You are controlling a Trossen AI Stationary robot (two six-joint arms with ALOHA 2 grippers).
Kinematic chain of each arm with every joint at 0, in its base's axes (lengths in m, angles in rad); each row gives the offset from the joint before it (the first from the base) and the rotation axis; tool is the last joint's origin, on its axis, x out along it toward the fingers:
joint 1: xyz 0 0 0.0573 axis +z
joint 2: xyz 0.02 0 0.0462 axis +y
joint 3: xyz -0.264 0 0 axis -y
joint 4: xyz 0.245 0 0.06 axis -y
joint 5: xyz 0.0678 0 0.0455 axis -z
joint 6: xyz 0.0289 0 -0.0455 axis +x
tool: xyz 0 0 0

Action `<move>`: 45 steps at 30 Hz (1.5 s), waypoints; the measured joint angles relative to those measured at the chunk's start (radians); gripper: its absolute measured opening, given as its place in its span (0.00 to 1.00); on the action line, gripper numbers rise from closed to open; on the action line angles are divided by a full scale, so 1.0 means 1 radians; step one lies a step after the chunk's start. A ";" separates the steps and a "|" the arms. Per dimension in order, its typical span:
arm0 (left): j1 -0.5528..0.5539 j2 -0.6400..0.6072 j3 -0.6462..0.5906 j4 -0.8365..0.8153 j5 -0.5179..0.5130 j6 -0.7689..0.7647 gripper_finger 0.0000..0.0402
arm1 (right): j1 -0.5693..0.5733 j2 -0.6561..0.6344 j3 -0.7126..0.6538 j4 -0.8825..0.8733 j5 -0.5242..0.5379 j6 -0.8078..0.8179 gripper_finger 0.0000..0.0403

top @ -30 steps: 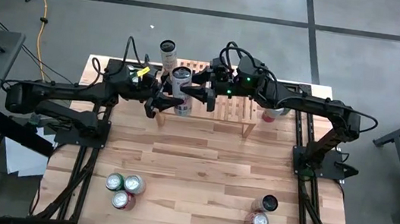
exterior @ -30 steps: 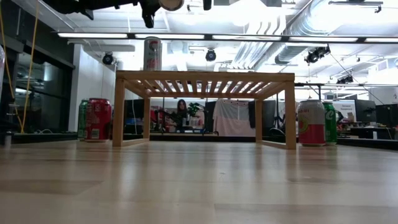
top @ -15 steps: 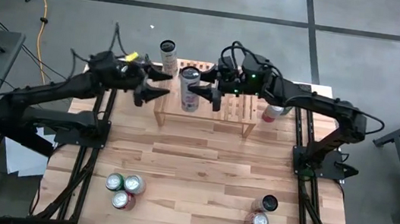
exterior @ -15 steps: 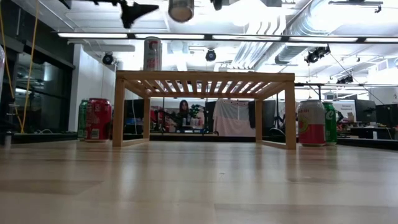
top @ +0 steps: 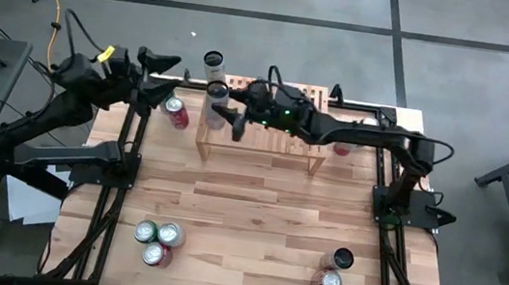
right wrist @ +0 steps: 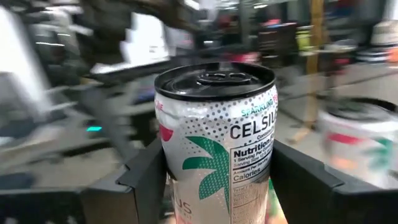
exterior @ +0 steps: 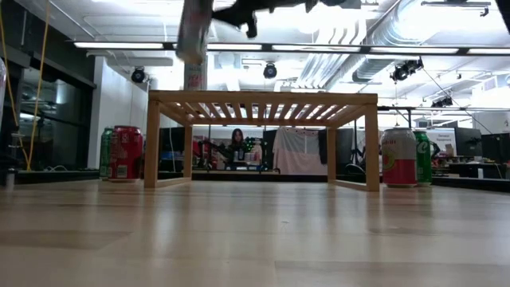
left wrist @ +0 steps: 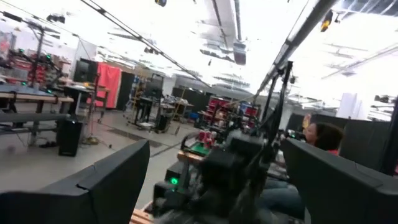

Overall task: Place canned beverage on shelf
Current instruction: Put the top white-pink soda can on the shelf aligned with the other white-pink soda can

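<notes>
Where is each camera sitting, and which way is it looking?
High view: above the table, facing straight down at the shelf; both arms show, left gripper open, right gripper gripping the can.
Low view: at table height, facing level under the shelf into the room; only the right arm's tip shows, up top.
Left wrist view: on the left wrist, facing the room; its own fingers show.
Right wrist view: on the right wrist, facing the can.
Shared: high, low and right wrist views all show that can.

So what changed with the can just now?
The left gripper let go of the can, opened and pulled back to the left. The right gripper kept it, carrying it left over the shelf. The shelf and other cans stayed put.
</notes>
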 joint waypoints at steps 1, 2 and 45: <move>0.000 0.000 0.000 0.000 -0.004 0.000 0.89 | -0.005 0.016 0.000 0.012 0.033 -0.009 0.58; 0.000 0.000 0.000 0.000 -0.008 0.000 0.90 | -0.012 0.028 0.000 0.015 0.059 -0.011 0.58; -0.001 0.005 0.000 0.000 -0.024 -0.002 0.90 | -0.069 0.231 0.167 -0.018 0.052 -0.037 0.59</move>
